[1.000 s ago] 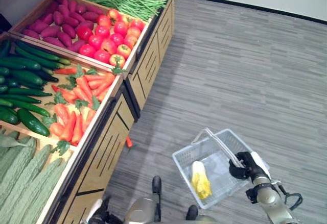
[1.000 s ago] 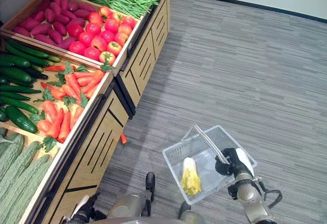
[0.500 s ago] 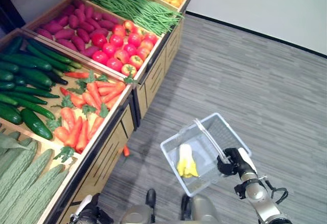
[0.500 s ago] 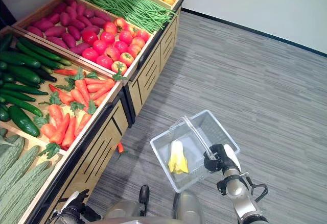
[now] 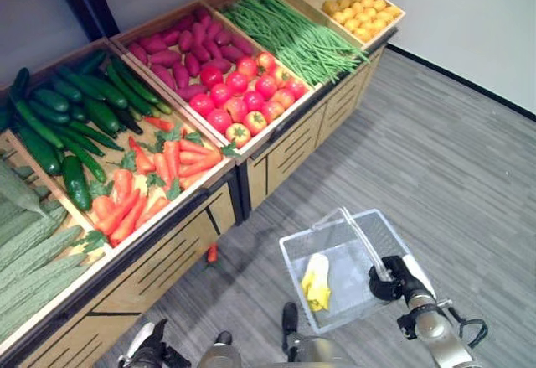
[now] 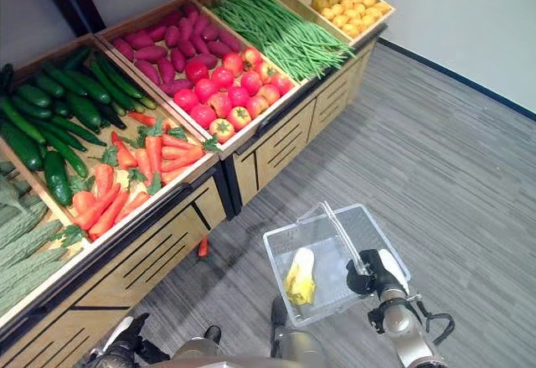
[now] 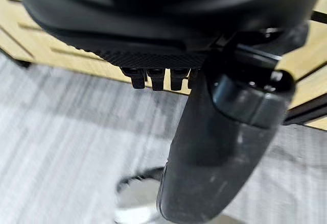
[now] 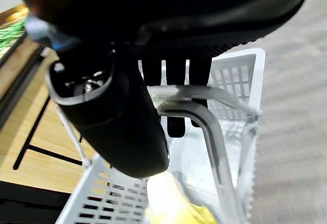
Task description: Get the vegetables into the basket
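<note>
Right hand (image 5: 395,272) curled round clear basket's (image 5: 331,257) handle; yellow vegetable (image 5: 316,282) inside.

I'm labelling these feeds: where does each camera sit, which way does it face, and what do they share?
Left eye, right eye: on the head, looking down at the produce stand, floor and basket, held by the right hand.
Left wrist: on the left arm, facing floor and stand past the left hand.
Right wrist: on the right arm, facing its fingers on the basket handle.
Shared: the basket and its yellow vegetable.
</note>
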Controlling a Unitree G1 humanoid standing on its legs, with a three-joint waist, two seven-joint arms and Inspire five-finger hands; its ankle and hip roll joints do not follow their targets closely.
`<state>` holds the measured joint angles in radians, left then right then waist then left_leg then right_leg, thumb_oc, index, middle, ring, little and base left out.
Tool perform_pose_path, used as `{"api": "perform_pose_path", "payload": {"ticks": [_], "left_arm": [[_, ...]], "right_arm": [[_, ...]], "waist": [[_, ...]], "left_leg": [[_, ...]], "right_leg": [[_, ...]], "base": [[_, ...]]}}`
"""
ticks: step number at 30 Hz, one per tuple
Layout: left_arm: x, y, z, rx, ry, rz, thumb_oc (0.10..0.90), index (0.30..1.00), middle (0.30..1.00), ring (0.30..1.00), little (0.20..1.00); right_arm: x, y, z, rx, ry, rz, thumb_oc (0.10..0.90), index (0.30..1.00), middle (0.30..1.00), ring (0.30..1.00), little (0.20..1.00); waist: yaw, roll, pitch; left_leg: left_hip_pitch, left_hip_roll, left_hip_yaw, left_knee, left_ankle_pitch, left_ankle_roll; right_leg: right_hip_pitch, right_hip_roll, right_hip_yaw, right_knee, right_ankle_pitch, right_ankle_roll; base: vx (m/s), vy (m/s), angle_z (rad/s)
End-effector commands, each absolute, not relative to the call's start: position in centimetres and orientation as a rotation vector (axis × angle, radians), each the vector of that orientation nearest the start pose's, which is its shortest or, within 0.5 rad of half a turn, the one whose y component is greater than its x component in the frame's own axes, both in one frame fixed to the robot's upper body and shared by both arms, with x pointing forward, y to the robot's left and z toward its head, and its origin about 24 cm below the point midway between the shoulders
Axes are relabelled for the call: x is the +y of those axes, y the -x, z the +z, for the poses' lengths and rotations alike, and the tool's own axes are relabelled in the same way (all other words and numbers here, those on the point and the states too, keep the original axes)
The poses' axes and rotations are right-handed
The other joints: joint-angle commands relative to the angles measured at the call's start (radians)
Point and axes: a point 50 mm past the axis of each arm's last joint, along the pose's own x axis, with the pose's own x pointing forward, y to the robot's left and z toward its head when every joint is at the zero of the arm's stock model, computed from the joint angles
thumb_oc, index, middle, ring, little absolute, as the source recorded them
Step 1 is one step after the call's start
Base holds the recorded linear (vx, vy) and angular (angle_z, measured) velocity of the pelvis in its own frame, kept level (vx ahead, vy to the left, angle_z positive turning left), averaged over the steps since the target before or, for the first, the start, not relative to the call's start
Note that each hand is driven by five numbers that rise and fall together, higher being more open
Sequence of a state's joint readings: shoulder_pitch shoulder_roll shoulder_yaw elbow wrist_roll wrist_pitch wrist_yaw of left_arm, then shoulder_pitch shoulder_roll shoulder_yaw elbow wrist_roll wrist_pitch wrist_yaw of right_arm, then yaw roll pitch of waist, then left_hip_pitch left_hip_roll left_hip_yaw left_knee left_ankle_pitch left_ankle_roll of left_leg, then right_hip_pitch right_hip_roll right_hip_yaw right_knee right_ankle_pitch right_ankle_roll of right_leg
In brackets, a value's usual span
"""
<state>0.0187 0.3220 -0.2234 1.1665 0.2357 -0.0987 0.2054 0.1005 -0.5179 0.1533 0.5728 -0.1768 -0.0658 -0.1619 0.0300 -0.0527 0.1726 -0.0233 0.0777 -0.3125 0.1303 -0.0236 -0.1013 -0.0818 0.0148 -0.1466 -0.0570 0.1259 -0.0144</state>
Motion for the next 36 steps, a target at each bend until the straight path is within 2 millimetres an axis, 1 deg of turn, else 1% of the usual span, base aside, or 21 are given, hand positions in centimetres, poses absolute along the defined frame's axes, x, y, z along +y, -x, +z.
{"api": "perform_pose_path", "payload": {"ticks": [1,3,4,5,6,7,10,11,14,18,21,22,23,24,25,26,29,31,32,33,36], "left_arm": [[28.4,-12.3,-13.1,0.988,-0.792,0.068,0.9,1.0,1.0,1.0,1.0],[27.9,-13.1,-13.0,0.971,-0.806,0.041,0.9,1.0,1.0,1.0,1.0],[27.9,-13.1,-13.0,0.971,-0.806,0.041,0.9,1.0,1.0,1.0,1.0],[27.8,-13.3,-13.0,0.969,-0.807,0.038,0.9,1.0,1.0,1.0,1.0],[27.5,-13.4,-13.1,0.966,-0.802,0.035,0.9,1.0,1.0,1.0,1.0],[27.3,-12.9,-13.4,0.981,-0.794,0.03,0.9,1.0,1.0,1.0,1.0],[27.1,-11.9,-13.8,1.013,-0.782,0.028,0.9,1.0,1.0,1.0,1.0],[27.1,-11.0,-14.1,1.041,-0.777,0.022,0.9,1.0,1.0,1.0,1.0],[26.9,-10.0,-14.4,1.072,-0.769,0.014,0.9,1.0,1.0,1.0,1.0],[26.7,-9.7,-14.5,1.074,-0.724,0.058,0.9,1.0,1.0,1.0,1.0],[26.8,-10.3,-14.3,1.053,-0.712,0.076,0.9,1.0,1.0,1.0,1.0],[26.8,-10.3,-14.3,1.052,-0.712,0.077,0.9,1.0,1.0,1.0,1.0],[27.6,-11.0,-13.9,1.036,-0.738,0.087,0.9,1.0,1.0,1.0,1.0],[27.6,-11.0,-13.9,1.036,-0.738,0.087,0.9,1.0,1.0,1.0,1.0],[28.1,-11.6,-13.5,1.027,-0.742,0.109,0.9,1.0,1.0,1.0,1.0],[28.4,-12.0,-13.3,1.016,-0.733,0.128,0.9,1.0,1.0,1.0,1.0],[29.0,-12.7,-12.9,1.005,-0.724,0.168,0.9,1.0,1.0,1.0,1.0],[29.2,-12.7,-12.9,1.011,-0.724,0.176,0.9,1.0,1.0,1.0,1.0],[29.6,-12.6,-12.8,1.022,-0.715,0.203,0.9,1.0,1.0,1.0,1.0],[29.7,-12.7,-12.8,1.025,-0.71,0.209,0.9,1.0,1.0,1.0,1.0],[29.8,-12.2,-12.9,1.04,-0.692,0.232,0.9,1.0,1.0,1.0,1.0]], "right_arm": [[-31.1,-21.3,-0.2,0.28,0.768,-0.232,0.4,0.3,0.3,0.3,0.3],[-31.4,-20.9,-0.2,0.282,0.763,-0.265,0.4,0.3,0.3,0.3,0.3],[-31.4,-20.9,-0.2,0.282,0.763,-0.265,0.4,0.3,0.3,0.3,0.3],[-31.6,-20.6,-0.2,0.288,0.759,-0.28,0.4,0.3,0.3,0.3,0.3],[-31.7,-20.4,-0.4,0.3,0.758,-0.29,0.4,0.3,0.3,0.3,0.3],[-31.8,-20.1,-0.9,0.324,0.756,-0.301,0.4,0.3,0.3,0.3,0.3],[-31.9,-20.0,-1.3,0.347,0.758,-0.304,0.4,0.3,0.3,0.3,0.3],[-32.1,-19.6,-2.1,0.392,0.753,-0.316,0.4,0.3,0.3,0.3,0.3],[-32.5,-19.4,-2.9,0.437,0.749,-0.338,0.4,0.3,0.3,0.3,0.3],[-32.9,-18.9,-4.2,0.514,0.758,-0.363,0.4,0.3,0.3,0.3,0.3],[-33.2,-18.4,-5.3,0.584,0.742,-0.392,0.4,0.3,0.3,0.3,0.3],[-33.1,-18.5,-5.3,0.583,0.742,-0.392,0.4,0.3,0.3,0.3,0.3],[-33.4,-17.6,-6.8,0.67,0.705,-0.43,0.4,0.3,0.3,0.3,0.3],[-33.4,-17.6,-6.8,0.67,0.705,-0.43,0.4,0.3,0.3,0.3,0.3],[-33.4,-17.0,-7.6,0.725,0.69,-0.442,0.4,0.3,0.3,0.3,0.3],[-33.6,-16.4,-8.0,0.76,0.676,-0.456,0.4,0.3,0.3,0.3,0.3],[-34.5,-15.3,-8.7,0.845,0.668,-0.501,0.4,0.3,0.3,0.3,0.3],[-34.6,-15.0,-8.8,0.863,0.659,-0.512,0.4,0.3,0.3,0.3,0.3],[-34.5,-14.3,-9.4,0.903,0.645,-0.521,0.4,0.3,0.3,0.3,0.3],[-34.5,-13.6,-9.8,0.934,0.629,-0.527,0.4,0.3,0.3,0.3,0.3],[-34.4,-12.6,-10.3,0.978,0.62,-0.526,0.4,0.3,0.3,0.3,0.3]], "waist": [[-0.01,0.0,-0.01],[-0.044,0.0,-0.008],[-0.042,0.0,-0.007],[-0.055,0.004,-0.008],[-0.056,0.008,-0.012],[-0.049,0.018,-0.022],[-0.043,0.022,-0.031],[-0.037,0.022,-0.04],[-0.024,0.01,-0.042],[-0.002,-0.002,-0.043],[0.006,-0.009,-0.034],[0.007,-0.01,-0.033],[0.0,-0.009,-0.014],[0.0,-0.009,-0.015],[-0.01,-0.01,-0.011],[-0.011,-0.01,-0.012],[-0.013,-0.006,-0.014],[-0.016,-0.007,-0.014],[-0.027,-0.016,-0.016],[-0.029,-0.019,-0.021],[-0.024,-0.025,-0.033]], "left_leg": [[-0.041,0.034,0.161,-0.102,0.085,0.016],[-0.054,0.057,0.409,-0.073,0.089,0.016],[-0.052,0.057,0.411,-0.073,0.088,0.016],[-0.048,0.068,0.499,-0.072,0.091,0.015],[-0.049,0.064,0.515,-0.081,0.099,0.013],[-0.04,0.047,0.515,-0.112,0.102,0.015],[-0.028,0.027,0.497,-0.14,0.095,0.028],[-0.02,0.02,0.503,-0.153,0.092,0.035],[-0.018,0.008,0.496,-0.154,0.082,0.05],[-0.011,-0.02,0.487,-0.175,0.066,0.074],[0.001,-0.035,0.476,-0.202,0.063,0.095],[0.0,-0.036,0.477,-0.201,0.063,0.095],[0.011,-0.047,0.449,-0.218,0.067,0.109],[0.011,-0.048,0.449,-0.218,0.067,0.109],[0.019,-0.048,0.42,-0.218,0.065,0.107],[0.024,-0.049,0.409,-0.218,0.063,0.105],[0.029,-0.037,0.382,-0.218,0.057,0.088],[0.034,-0.033,0.372,-0.218,0.054,0.083],[0.047,-0.032,0.348,-0.218,0.045,0.074],[0.051,-0.031,0.341,-0.218,0.04,0.071],[0.053,-0.021,0.335,-0.218,0.04,0.06]], "right_leg": [[-0.001,-0.099,0.015,0.129,-0.112,0.108],[0.026,-0.121,-0.039,0.095,-0.099,0.113],[0.027,-0.12,-0.036,0.094,-0.098,0.113],[0.042,-0.127,-0.064,0.081,-0.095,0.116],[0.044,-0.128,-0.073,0.071,-0.089,0.117],[0.06,-0.128,-0.093,0.05,-0.084,0.122],[0.066,-0.131,-0.094,0.047,-0.082,0.127],[0.073,-0.138,-0.098,0.053,-0.087,0.131],[0.075,-0.157,-0.094,0.062,-0.088,0.14],[0.072,-0.185,-0.093,0.074,-0.077,0.162],[0.038,-0.203,-0.083,0.177,-0.075,0.18],[0.034,-0.205,-0.082,0.183,-0.077,0.18],[-0.037,-0.209,-0.026,0.344,-0.019,0.207],[-0.037,-0.209,-0.025,0.344,-0.02,0.207],[-0.065,-0.177,0.037,0.341,-0.016,0.2],[-0.07,-0.169,0.051,0.312,-0.024,0.194],[-0.069,-0.203,0.061,0.198,-0.01,0.193],[-0.074,-0.214,0.078,0.171,0.003,0.195],[-0.081,-0.214,0.136,0.141,0.026,0.204],[-0.067,-0.209,0.153,0.124,0.01,0.206],[-0.041,-0.21,0.137,0.084,0.004,0.204]], "base": [[0.02,-0.117,0.96],[0.0,-0.081,1.31],[-0.02,-0.024,1.07],[-0.01,0.006,0.75],[0.02,0.039,0.69],[0.03,0.053,0.56],[0.08,0.095,0.14],[0.1,0.158,0.1],[0.07,0.139,0.09],[0.07,0.19,0.04],[0.04,0.158,0.09],[0.01,0.211,0.31],[0.01,0.147,0.32],[0.07,0.169,0.33],[0.09,0.028,0.25],[0.13,0.003,0.49],[0.09,-0.088,0.5],[0.1,-0.099,0.26],[0.13,-0.122,0.26],[0.13,-0.122,0.22],[0.07,-0.152,0.48]]}}
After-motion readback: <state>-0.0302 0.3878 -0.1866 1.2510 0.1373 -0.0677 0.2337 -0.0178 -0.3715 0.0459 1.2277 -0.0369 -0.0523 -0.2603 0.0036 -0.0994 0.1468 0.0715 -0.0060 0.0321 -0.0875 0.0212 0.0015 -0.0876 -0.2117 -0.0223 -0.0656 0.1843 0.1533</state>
